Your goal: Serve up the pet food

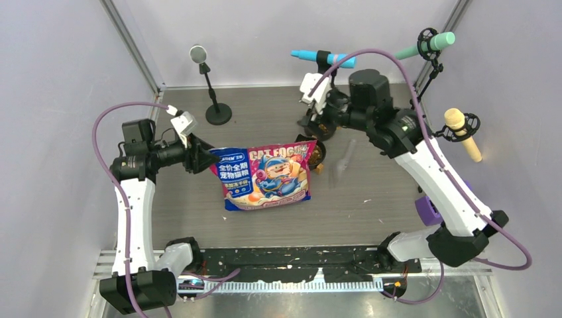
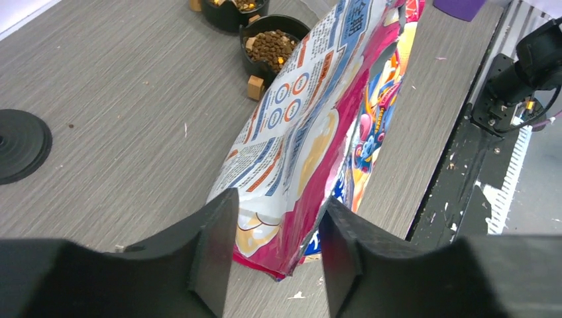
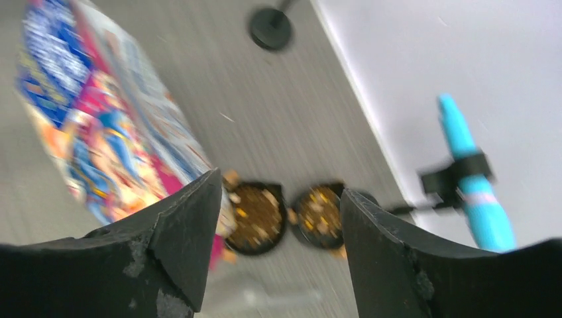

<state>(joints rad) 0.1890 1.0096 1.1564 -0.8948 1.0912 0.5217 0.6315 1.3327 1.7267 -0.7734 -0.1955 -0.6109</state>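
Observation:
The pink-and-blue pet food bag [image 1: 266,175] stands tilted mid-table. My left gripper [image 1: 199,156] is at its left end. In the left wrist view the bag's end [image 2: 311,146] sits between the fingers, but the gripper [image 2: 278,248] is still closing, not yet shut on it. Two small black bowls hold brown kibble [image 2: 270,45], one [image 2: 272,50] behind the bag and one [image 2: 233,10] beyond it. My right gripper [image 1: 311,126] hovers open and empty over the bowls [image 3: 257,217] [image 3: 319,215]; its view is blurred, and the gripper [image 3: 281,218] and bag [image 3: 99,132] show in it.
A clear scoop [image 1: 341,165] lies right of the bowls. A microphone stand with a black round base [image 1: 217,114] is at the back left. Teal [image 1: 325,58], green [image 1: 431,45] and tan [image 1: 462,132] microphones line the back and right. A purple object [image 1: 429,211] sits at the right edge.

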